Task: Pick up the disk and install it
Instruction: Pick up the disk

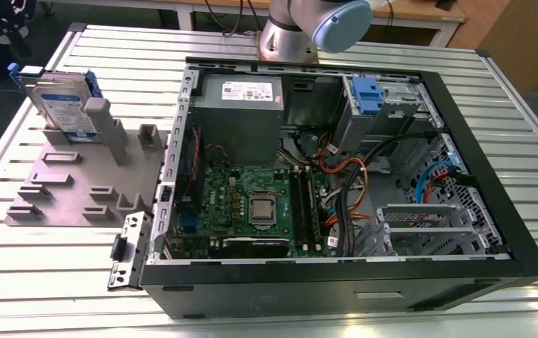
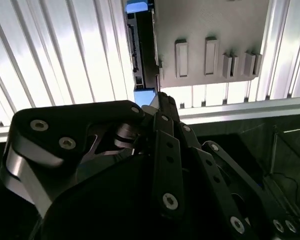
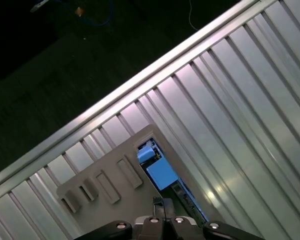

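- My tool has its fingers drawn together with nothing between them; in the second wrist view its black linkage narrows to one tip.
- The disk stands on edge in a slot of the grey fixture plate, at that plate's far end, toward the exterior view's left.
- In both wrist views I look down past the tool tip onto the disk, seen edge-on with its blue bracket showing, and the plate beside it.
- The tool is up above the desk and clear of the disk: no contact. The tip points close to the disk's edge.
- The open computer case lies on the desk just right of the plate, and the arm rises behind the case's far wall.
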